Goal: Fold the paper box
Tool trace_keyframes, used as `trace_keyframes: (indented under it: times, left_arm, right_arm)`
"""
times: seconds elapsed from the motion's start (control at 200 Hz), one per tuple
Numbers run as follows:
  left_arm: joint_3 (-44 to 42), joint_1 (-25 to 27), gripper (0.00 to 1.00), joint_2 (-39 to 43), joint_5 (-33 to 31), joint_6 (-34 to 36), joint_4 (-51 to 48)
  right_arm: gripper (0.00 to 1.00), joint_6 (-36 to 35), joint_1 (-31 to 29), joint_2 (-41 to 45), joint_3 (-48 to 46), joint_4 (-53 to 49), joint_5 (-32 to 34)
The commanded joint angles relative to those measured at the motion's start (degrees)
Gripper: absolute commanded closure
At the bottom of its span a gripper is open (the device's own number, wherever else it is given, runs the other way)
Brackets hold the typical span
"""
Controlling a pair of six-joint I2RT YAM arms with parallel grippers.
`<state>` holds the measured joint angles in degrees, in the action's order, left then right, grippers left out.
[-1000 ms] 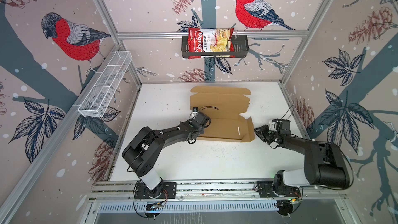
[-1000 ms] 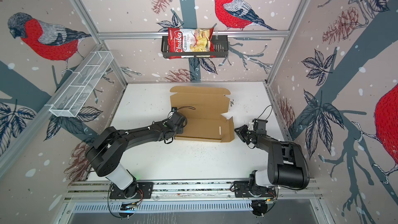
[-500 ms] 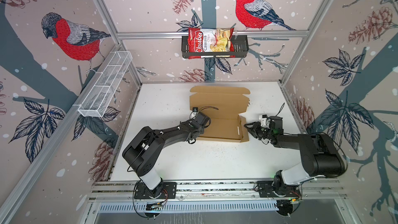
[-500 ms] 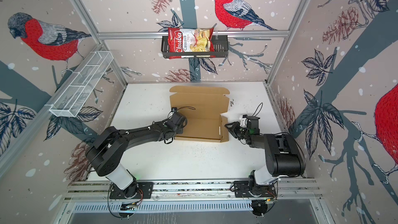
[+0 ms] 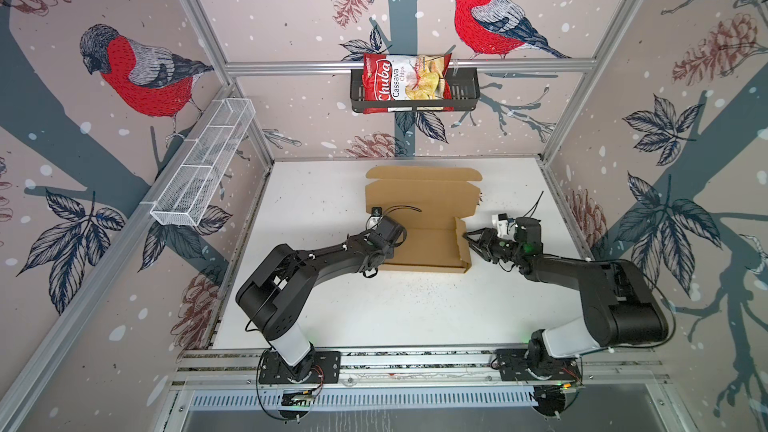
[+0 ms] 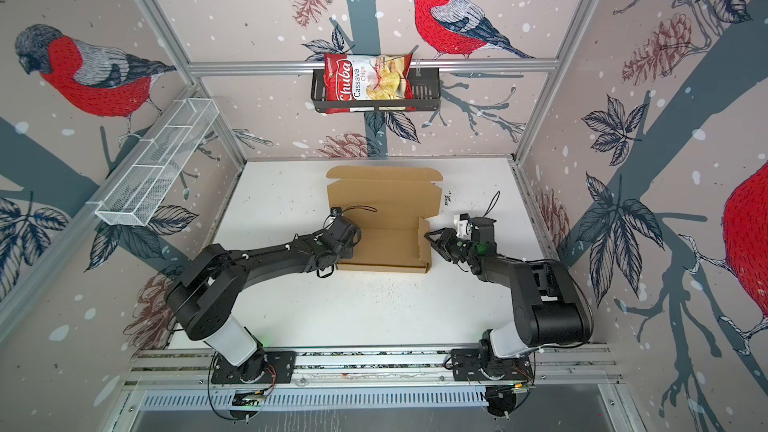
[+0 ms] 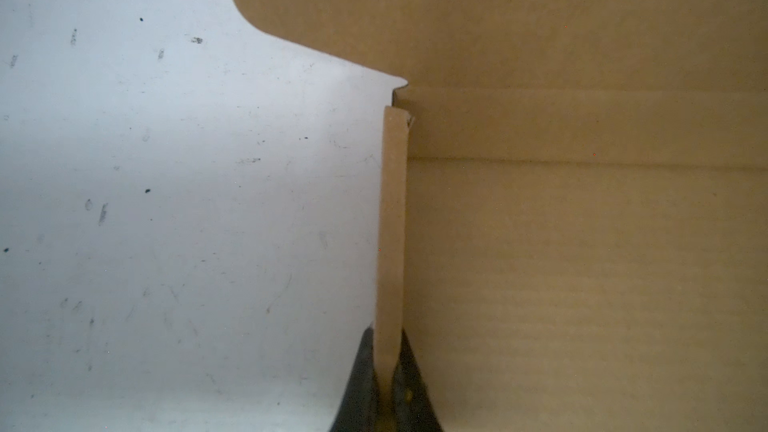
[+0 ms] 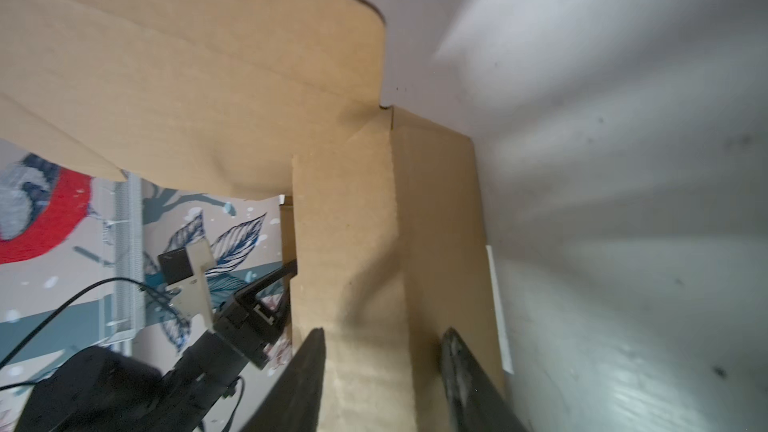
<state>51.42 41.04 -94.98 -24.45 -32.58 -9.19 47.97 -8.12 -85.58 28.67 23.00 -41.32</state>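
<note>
Left wrist: left gripper (image 7: 387, 342) tips only

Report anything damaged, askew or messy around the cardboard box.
On the paper box, the right side flap looks buckled, not flat, by the right gripper, whose jaws stand open. The white table is littered with dark specks in front of the box. Nothing else stands out.

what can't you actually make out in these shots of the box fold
- Left gripper: both top views hide it under its own wrist; the left wrist view's edge crops its fingers, pinched on the paper box wall.
- Right gripper: contact with the side flap is unclear, even in the right wrist view.
- Dark specks beside the box: too small to identify.
</note>
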Motion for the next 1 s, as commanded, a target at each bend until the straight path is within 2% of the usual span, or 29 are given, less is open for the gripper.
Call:
trace_keyframes:
  times: [0.0,0.105,0.29,0.445,0.76,0.996]
  left_arm:
    - [-0.1,0.1,1.00,0.6,0.1,0.3,1.1]
    - [-0.2,0.1,1.00,1.0,0.0,0.2,1.0]
    - [-0.4,0.1,1.00,1.5,0.3,-0.1,1.1]
    - [-0.3,0.1,1.00,2.2,0.4,-0.3,0.9]
    - [0.4,0.0,1.00,3.8,1.4,-0.7,0.8]
    - [1.1,0.1,1.00,5.0,1.5,-0.9,-0.1]
  right_arm:
    - [0.50,-5.5,-2.3,-0.1,2.7,-11.4,10.6]
    - [0.50,-7.4,-5.8,-0.8,5.8,-17.7,19.9]
    - [0.55,-8.8,-11.6,-3.0,9.7,-22.9,30.8]
    - [0.63,-10.2,-14.8,-4.3,12.1,-25.9,37.5]
    - [0.72,-12.5,-20.7,-7.5,15.1,-31.8,52.9]
    - [0.86,-14.7,-24.8,-8.6,19.9,-37.6,64.9]
